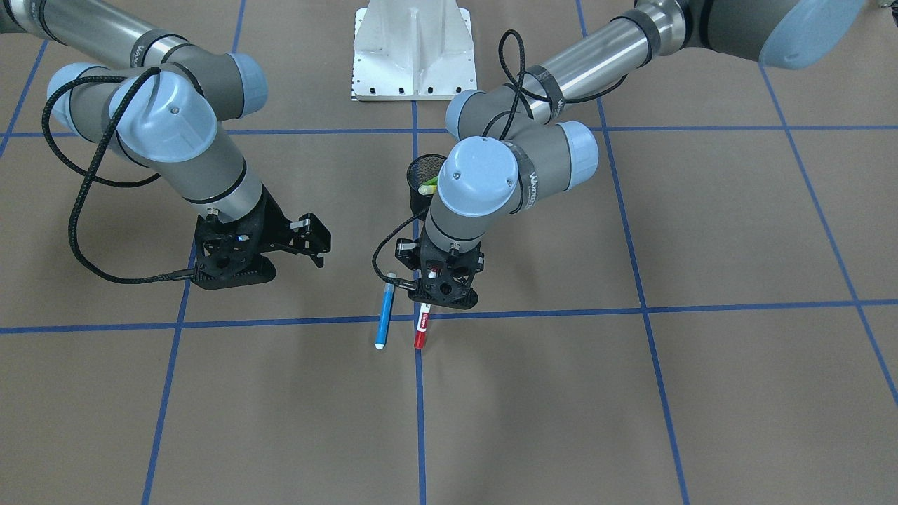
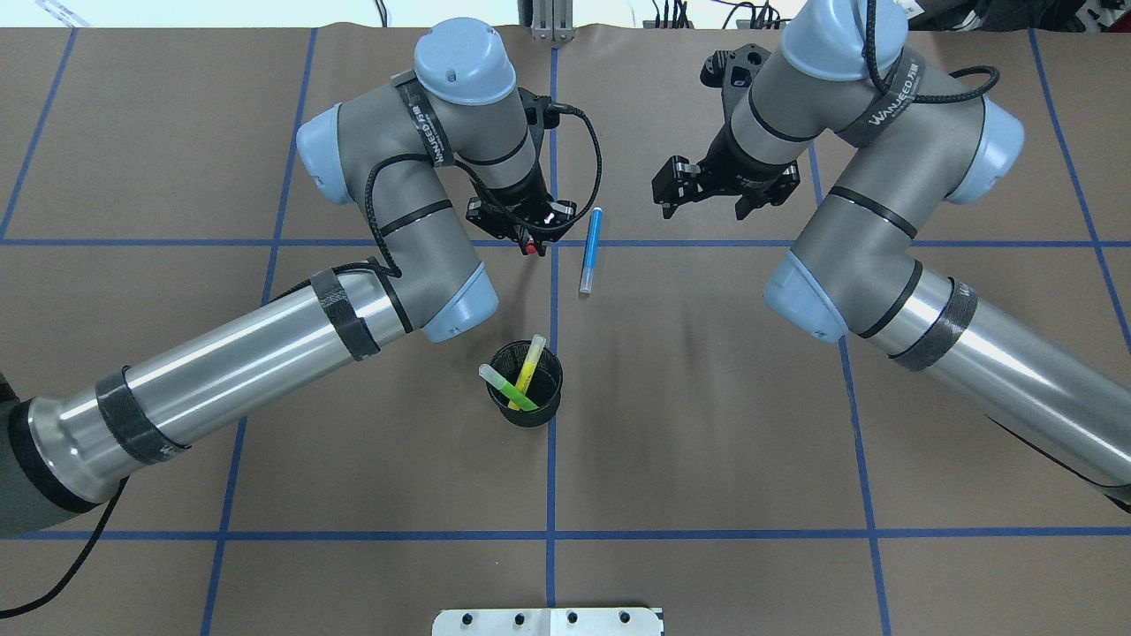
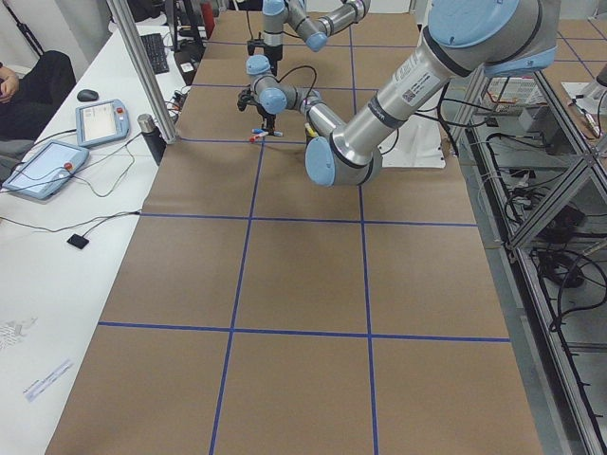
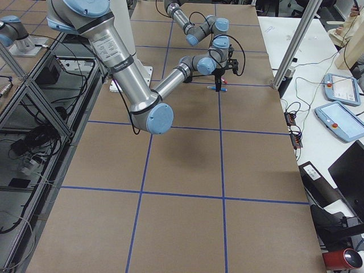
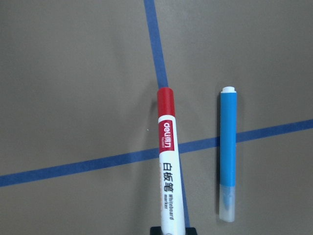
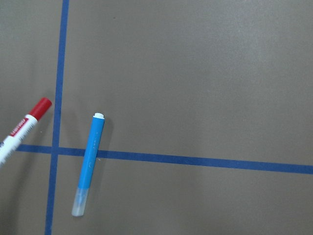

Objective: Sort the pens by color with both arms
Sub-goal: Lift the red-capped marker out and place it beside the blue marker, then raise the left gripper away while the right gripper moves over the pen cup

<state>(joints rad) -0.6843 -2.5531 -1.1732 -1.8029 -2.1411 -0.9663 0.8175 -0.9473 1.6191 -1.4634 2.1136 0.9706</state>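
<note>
The blue pen (image 1: 384, 312) and the white pen with red cap (image 1: 421, 330) are side by side but apart, near the middle of the worktop (image 2: 707, 397) and well away from its edges. They sit at the crossing of two tape lines (image 1: 533, 313). Both have their long axes running near to far from the robot's base.

The blue pen lies flat across one line, its clear cap toward the base. The white pen's visible red end points away from the base.

The left hand (image 1: 431, 301) is closed on the white pen's barrel (its dark tips show on either side in the wrist view). The right hand (image 1: 314, 242) is spread wide and holds nothing, well apart from the blue pen with bare worktop between.

Nearer the base, the mesh cup (image 2: 527, 411) holds the green pen (image 2: 508, 389) and the yellow pen (image 2: 530, 358), leaning crossed.
</note>
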